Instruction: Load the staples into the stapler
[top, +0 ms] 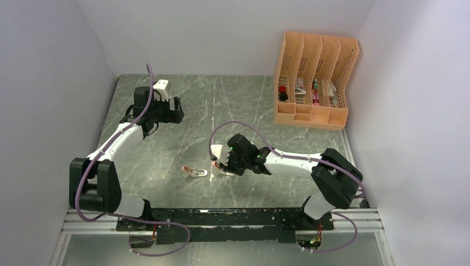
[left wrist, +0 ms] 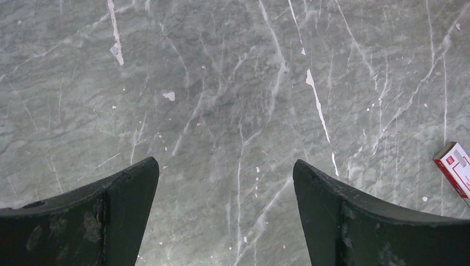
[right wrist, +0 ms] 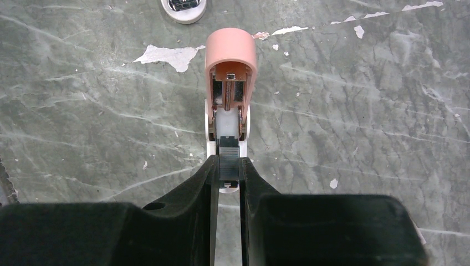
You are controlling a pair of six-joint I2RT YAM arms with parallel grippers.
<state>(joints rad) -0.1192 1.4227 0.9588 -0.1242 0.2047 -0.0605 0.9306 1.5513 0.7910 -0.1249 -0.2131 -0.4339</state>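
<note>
Table (left wrist: 221,83): grey-green marble pattern, white veins and flecks. Stapler (right wrist: 231,61): salmon pink, white base. Staple strip (right wrist: 229,148): dull silver-grey. Box (left wrist: 454,166): red and white. Rack (top: 316,77): pale orange, lattice sides. Right gripper (right wrist: 229,166): black. Arms (top: 119,141): white, black joints. Cables (top: 242,123): purple.

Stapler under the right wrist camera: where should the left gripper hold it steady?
Probably take the stapler by its long sides near the pink hinged end, coming down from above with the jaws across its narrow width. The right gripper, shut on a staple strip, occupies the near end over the channel.
</note>
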